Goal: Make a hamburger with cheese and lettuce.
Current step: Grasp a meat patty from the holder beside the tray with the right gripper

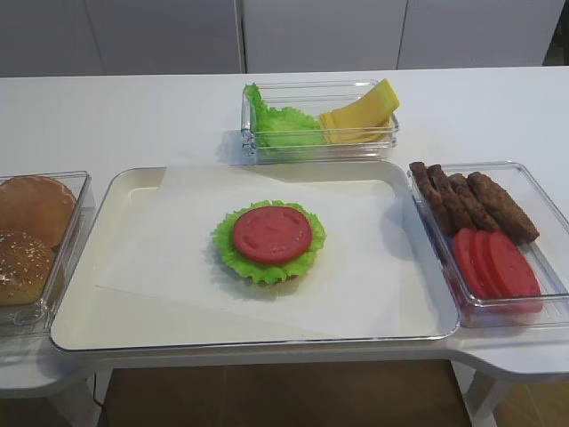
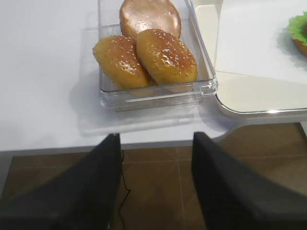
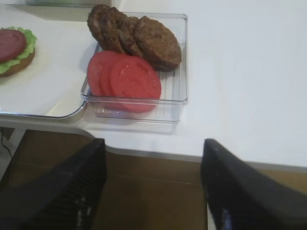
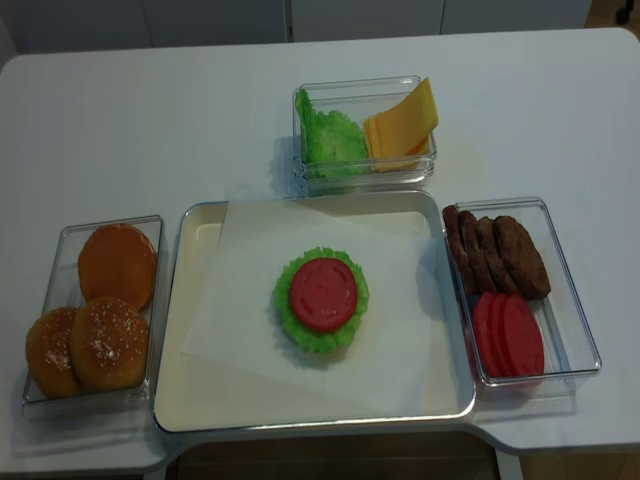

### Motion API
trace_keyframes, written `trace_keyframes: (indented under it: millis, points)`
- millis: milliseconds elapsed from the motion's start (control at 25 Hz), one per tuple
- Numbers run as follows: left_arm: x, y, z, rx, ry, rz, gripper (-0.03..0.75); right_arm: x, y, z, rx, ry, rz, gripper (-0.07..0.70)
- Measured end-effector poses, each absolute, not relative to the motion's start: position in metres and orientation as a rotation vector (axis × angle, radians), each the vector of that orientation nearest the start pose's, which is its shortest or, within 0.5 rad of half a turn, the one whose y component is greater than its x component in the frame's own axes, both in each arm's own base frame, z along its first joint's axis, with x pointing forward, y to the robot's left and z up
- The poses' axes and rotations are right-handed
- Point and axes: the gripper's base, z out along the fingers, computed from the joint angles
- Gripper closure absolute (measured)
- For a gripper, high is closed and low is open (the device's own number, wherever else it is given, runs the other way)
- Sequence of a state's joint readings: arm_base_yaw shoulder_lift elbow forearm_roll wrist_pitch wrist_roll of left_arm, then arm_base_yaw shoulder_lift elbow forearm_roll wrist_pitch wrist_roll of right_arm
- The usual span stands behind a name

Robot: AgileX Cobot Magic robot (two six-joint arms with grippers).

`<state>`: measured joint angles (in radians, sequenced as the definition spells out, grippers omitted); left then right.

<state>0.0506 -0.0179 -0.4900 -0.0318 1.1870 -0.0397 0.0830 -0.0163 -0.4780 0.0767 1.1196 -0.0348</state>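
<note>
The tray (image 4: pixel 200 400) carries the hamburger (image 4: pixel 321 298) at its centre, tomato uppermost; the cheese (image 4: pixel 402 122) leans in the far box beside lettuce. Those slices look thin, slick and floppy, so pinching the raised corner seems wisest; left gripper (image 2: pixel 156 187) and right gripper (image 3: pixel 153 184) hang wide open, empty, off the table's near edge.

Two overheads, two wrist close-ups

— What can't you make out?
— Your hamburger (image 2: pixel 301 32) is cut by the left wrist view's right edge; only lettuce frill and bun show.
— And the grippers?
— The bases of both sets of fingers run off their views' bottom edges.
</note>
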Motion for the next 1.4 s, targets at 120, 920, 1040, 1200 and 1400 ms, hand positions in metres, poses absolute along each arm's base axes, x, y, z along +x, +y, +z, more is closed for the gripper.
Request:
trace_keyframes:
  millis: [120, 920, 1040, 1200, 1400]
  points:
    - [-0.012, -0.003, 0.265, -0.094, 2.160, -0.032, 0.358, -0.008, 0.009, 0.269, -0.112, 2.089, 0.177, 0.164]
    - [-0.012, -0.003, 0.265, -0.094, 2.160, -0.032, 0.358, 0.066, 0.025, 0.332, 0.018, 2.148, 0.405, 0.216]
    - [-0.012, -0.003, 0.265, -0.094, 2.160, -0.032, 0.356, 0.092, 0.027, 0.344, 0.029, 2.197, 0.407, 0.216]
    - [-0.012, -0.003, 0.265, -0.094, 2.160, -0.032, 0.357, 0.129, 0.031, 0.361, -0.002, 2.246, 0.404, 0.216]
    - [-0.012, -0.003, 0.265, -0.094, 2.160, -0.032, 0.357, 0.172, 0.040, 0.372, -0.037, 2.303, 0.449, 0.216]
